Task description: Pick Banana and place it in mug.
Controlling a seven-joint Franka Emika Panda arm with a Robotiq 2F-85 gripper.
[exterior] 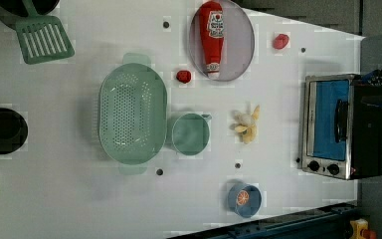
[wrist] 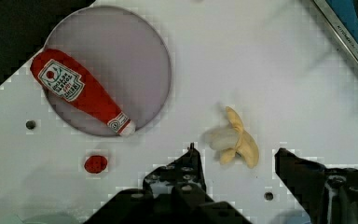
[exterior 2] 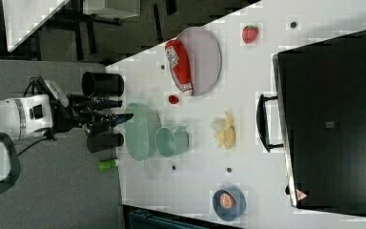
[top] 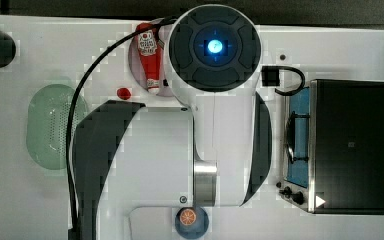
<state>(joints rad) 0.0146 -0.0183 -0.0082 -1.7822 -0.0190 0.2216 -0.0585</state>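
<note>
Banana (exterior: 246,126): lying on the white tabletop (exterior: 79,199), partly peeled, between the mug and the toaster oven (exterior: 339,127) in the left view — nothing touches it.
Mug (exterior: 190,134): pale green, upright, just beside the green colander (exterior: 132,113) (its handle points toward the banana).
Gripper (wrist: 235,161): released, jaws spread apart and holding nothing — in the wrist view the banana shows between the two fingers, on the tabletop beyond them.
Ketchup bottle (exterior: 212,37): lying on a grey plate (exterior: 241,45).
Blue cup (exterior: 245,199): holds an orange slice, near the tabletop's edge.

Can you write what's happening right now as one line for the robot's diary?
stage: before pick | tool: open, empty, above table | banana: on table beside mug | mug: empty
</note>
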